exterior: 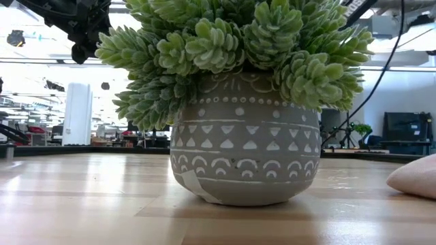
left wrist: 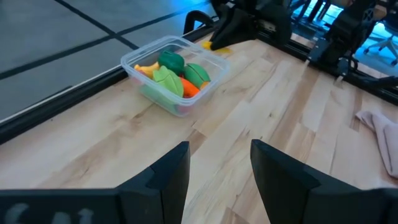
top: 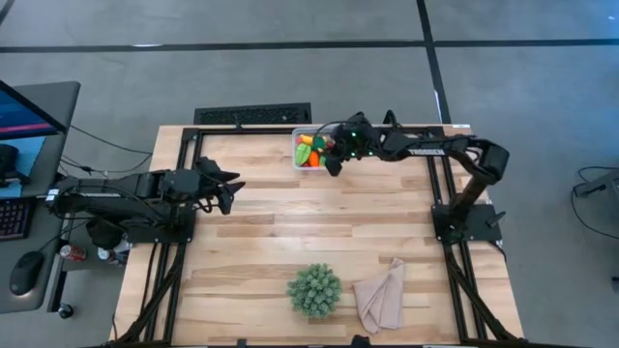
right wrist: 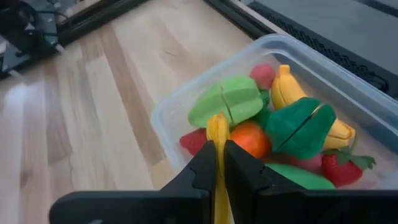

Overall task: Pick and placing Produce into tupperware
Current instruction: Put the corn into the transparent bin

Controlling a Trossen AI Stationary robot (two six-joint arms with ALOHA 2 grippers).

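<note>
We start with the wooden table (top: 290,217), which fills the centre of the high view. The left arm waits at the centre left, its left gripper (top: 230,188) empty with fingers parted over bare wood. The right arm reaches in from the upper right; the right gripper (right wrist: 218,163) is clamped on a thin yellow piece (right wrist: 217,134) and hangs just above the container's near rim, which we judge to be staging for a drop. The clear tupperware (top: 308,150) sits at upper centre, already packed with a banana (right wrist: 289,93), green pieces (right wrist: 227,102) and red berries (right wrist: 339,168). A spiky green plant (top: 314,290) and a beige cloth (top: 380,295) lie at the bottom centre, side by side, obstructing nothing.
</note>
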